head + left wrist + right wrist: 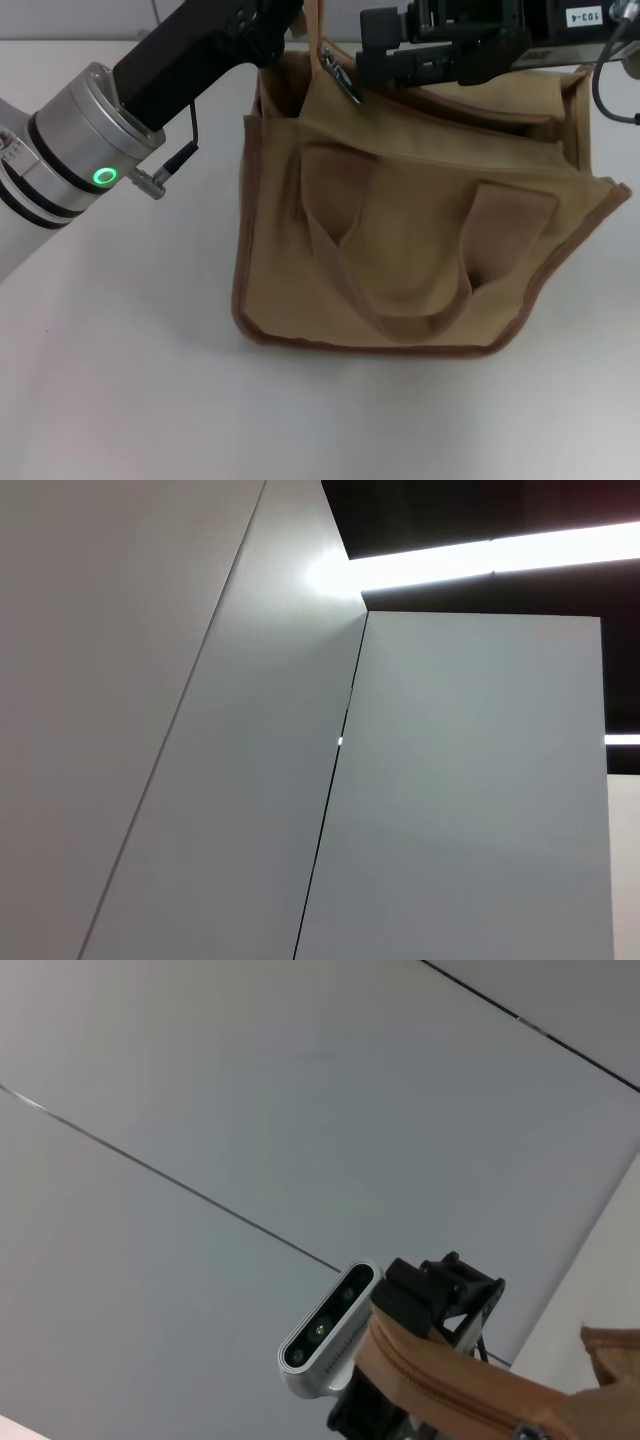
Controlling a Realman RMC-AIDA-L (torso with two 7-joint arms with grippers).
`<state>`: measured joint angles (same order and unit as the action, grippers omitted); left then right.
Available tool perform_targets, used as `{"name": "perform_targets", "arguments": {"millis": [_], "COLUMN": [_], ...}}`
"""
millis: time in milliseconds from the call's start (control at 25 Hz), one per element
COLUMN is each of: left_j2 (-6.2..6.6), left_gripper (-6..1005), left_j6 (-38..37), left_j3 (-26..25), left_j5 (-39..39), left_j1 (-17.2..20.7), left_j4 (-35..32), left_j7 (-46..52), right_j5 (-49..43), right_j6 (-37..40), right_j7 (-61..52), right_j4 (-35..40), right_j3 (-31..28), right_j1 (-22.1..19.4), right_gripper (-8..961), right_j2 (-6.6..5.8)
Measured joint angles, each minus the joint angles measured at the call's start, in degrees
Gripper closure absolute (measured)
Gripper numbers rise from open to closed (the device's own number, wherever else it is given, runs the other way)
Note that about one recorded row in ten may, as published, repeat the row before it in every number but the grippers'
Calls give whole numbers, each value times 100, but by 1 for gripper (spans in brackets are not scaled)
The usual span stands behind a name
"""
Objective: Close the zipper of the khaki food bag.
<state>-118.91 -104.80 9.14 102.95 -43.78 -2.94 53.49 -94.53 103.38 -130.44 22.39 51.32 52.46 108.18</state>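
Two grippers crowd the far top edge of the khaki food bag (410,225), which stands on the white table (130,380) in the head view, its broad front panel and one looped handle (400,285) facing the camera. The left gripper (285,30) reaches in at the bag's far left corner; the head view cuts its tip off against the cloth, but that claw is closed on the cloth. The right gripper (400,50) hovers over the top panel, with the small silver pull tab (340,78) just beside it on the side toward the left gripper; the state of its fingers cannot be told. In the right wrist view a strip of the zipper (440,1380) runs close under that camera, with the left gripper (430,1300) just beyond its far end. The bag looks like soft canvas: light, floppy, likely to crumple and slide rather than resist a pull. The top panel sags and folds, so the zip line probably will not run straight unless it is held taut. My judgement is that one claw should pinch the cloth at the corner beyond the tab as an anchor, and the other should take the metal tab itself, which is small, thin and smooth, and could slip from a loose pinch.
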Motion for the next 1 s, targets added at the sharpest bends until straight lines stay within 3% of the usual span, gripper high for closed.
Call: {"name": "perform_targets", "arguments": {"millis": [520,1000], "left_j2": [-17,-18], "left_gripper": [977,978], "left_j6": [-5,-27], "left_j3": [0,0], "left_j5": [-3,-4], "left_j1": [-8,-7], "left_j4": [7,4], "left_j7": [143,145], "right_j5": [-113,-314], "right_j6": [-238,-350], "right_j7": [135,209], "right_j4": [115,134], "right_j3": [1,24], "right_j1": [-207,16], "right_gripper": [212,218], "right_j2": [65,251]}}
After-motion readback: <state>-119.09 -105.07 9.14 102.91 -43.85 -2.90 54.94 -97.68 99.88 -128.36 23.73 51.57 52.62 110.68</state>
